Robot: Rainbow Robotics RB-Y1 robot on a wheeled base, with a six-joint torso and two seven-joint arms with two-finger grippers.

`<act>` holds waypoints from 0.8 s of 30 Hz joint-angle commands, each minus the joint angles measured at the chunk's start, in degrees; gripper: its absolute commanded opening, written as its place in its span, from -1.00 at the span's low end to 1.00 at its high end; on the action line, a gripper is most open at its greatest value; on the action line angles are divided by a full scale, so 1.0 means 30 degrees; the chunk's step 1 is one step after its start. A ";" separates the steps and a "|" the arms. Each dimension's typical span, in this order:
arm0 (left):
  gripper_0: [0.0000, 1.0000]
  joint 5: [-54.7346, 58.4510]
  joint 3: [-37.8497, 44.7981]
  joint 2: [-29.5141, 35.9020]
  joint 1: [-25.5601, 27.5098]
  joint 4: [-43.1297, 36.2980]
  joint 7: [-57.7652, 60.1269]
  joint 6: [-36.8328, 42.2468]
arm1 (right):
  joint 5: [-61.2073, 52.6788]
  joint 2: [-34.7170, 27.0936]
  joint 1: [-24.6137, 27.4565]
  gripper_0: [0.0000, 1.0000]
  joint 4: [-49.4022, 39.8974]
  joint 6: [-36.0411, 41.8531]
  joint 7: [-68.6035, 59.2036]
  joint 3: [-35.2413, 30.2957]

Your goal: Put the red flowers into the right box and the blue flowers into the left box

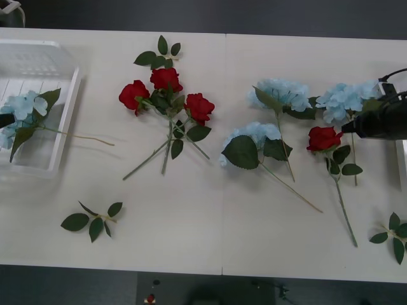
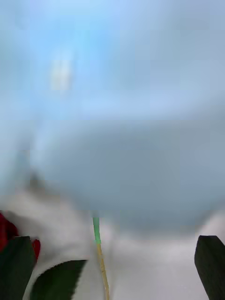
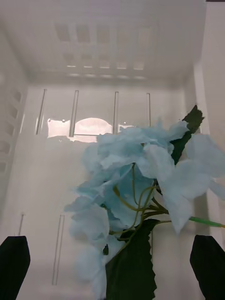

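Note:
One blue flower (image 1: 22, 107) lies in the left box (image 1: 68, 101), its stem hanging over the rim. My left gripper (image 3: 111, 241) hovers open above that flower head (image 3: 126, 187), inside the slotted basket. Three red flowers (image 1: 166, 95) lie bunched at the table's middle left. A fourth red rose (image 1: 323, 138) lies at the right among three blue flowers (image 1: 280, 94) (image 1: 254, 135) (image 1: 343, 98). My right gripper (image 1: 348, 127) is open, low over the rightmost blue head (image 2: 122, 117), with its stem (image 2: 99, 253) between the fingers and the rose (image 2: 5, 232) beside it. The right box (image 1: 401, 162) shows as an edge.
Loose green leaf sprigs lie at the front left (image 1: 94, 221), at the back (image 1: 159, 56) and at the front right (image 1: 394, 235). Long stems stretch toward the table's front edge. Bare tabletop lies between the left box and the rose cluster.

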 commanded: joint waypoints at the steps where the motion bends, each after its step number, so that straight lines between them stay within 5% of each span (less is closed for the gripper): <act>1: 1.00 0.0285 0.1536 0.0973 -0.1153 -0.0896 -0.0939 0.2869 | -0.0440 -0.0718 -0.0119 1.00 0.0435 -0.0097 -0.0324 -0.0785; 11: 1.00 0.2395 0.1829 0.1412 -0.3115 -0.2273 -0.0528 0.8113 | -0.0470 0.0629 -0.0119 1.00 0.1460 -0.1650 -0.0236 -0.0785; 21: 1.00 -0.0271 -0.3093 0.0416 -0.6309 -0.4558 0.5829 0.9080 | 0.0028 0.2534 -0.0382 1.00 0.3248 -0.2939 -0.0148 -0.0785; 22: 1.00 -0.0887 -0.3562 0.0094 -0.6514 -0.4822 0.6181 0.8992 | 0.0058 0.2622 -0.0412 0.84 0.3335 -0.2998 -0.0148 -0.0785; 23: 1.00 -0.1648 -0.4060 -0.0345 -0.6748 -0.5056 0.6532 0.8933 | 0.0058 0.2739 -0.0470 0.20 0.3423 -0.3027 -0.0119 -0.0814; 24: 1.00 -0.2146 -0.4382 -0.0668 -0.6895 -0.5173 0.6796 0.8933 | 0.0058 0.2768 -0.0500 -0.22 0.3482 -0.3027 -0.0119 -0.0785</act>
